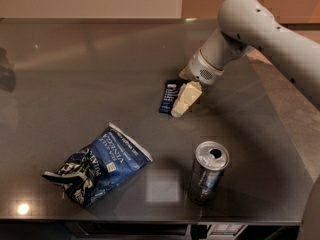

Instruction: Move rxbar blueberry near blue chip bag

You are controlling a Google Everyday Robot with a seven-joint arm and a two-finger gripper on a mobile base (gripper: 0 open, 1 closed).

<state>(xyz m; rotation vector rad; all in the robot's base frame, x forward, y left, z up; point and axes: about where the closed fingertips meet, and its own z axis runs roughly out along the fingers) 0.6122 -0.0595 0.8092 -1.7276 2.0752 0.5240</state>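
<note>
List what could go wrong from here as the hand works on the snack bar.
The hand sits at the right edge of the flat snack bar; it could slide the bar on the glossy table rather than lift it. The opened can stands upright near the chip bag; a low sweep toward the bag might tip it.

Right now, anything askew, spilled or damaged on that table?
Nothing spilled or broken. The blue chip bag lies crumpled at the front left, its dark end scrunched. The can stands upright, top opened, no liquid visible around it. The rxbar blueberry lies flat, with the gripper down at its right edge in the view.
</note>
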